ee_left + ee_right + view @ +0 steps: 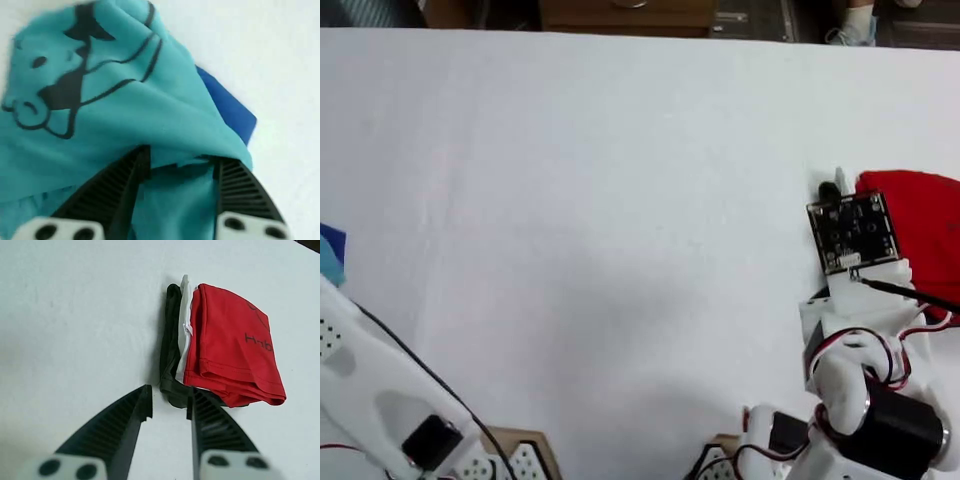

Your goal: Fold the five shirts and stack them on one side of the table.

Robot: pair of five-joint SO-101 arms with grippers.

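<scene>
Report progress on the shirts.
Done: red shirt, white shirt and dark shirt lie folded in one stack before the open right gripper. In hand: the open left gripper straddles the teal shirt, which lies over a blue shirt. Left: those two, not yet on the stack.

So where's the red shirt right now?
High view: the red shirt lies folded at the table's right side, atop a white shirt and dark shirt, before the right gripper.

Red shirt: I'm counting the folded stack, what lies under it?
Under the red shirt, a white shirt and a black shirt show at their edges; anything more is hidden.
</scene>
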